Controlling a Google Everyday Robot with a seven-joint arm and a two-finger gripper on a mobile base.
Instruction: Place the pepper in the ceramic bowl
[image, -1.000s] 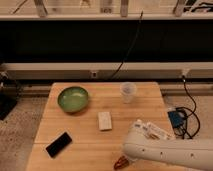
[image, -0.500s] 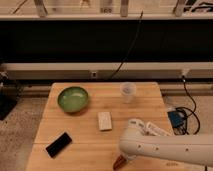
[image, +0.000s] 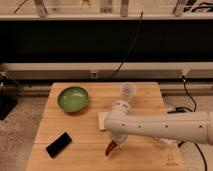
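Note:
The pepper (image: 110, 148) is a small dark red chili that hangs from the tip of my gripper (image: 116, 143), just above the front middle of the wooden table. The gripper is shut on it and points down at the end of my white arm (image: 160, 128), which reaches in from the right. The ceramic bowl (image: 73, 98) is green and round and stands empty at the table's back left, well apart from the gripper.
A clear plastic cup (image: 128, 90) stands at the back middle. A white block (image: 102, 120) lies partly hidden behind the arm. A black phone-like slab (image: 59, 144) lies at the front left. Cables (image: 176, 110) lie at the table's right edge.
The arm has swung left and further over the table, now covering part of the white block. The gripper has risen from the front edge, with the red pepper showing at its tip.

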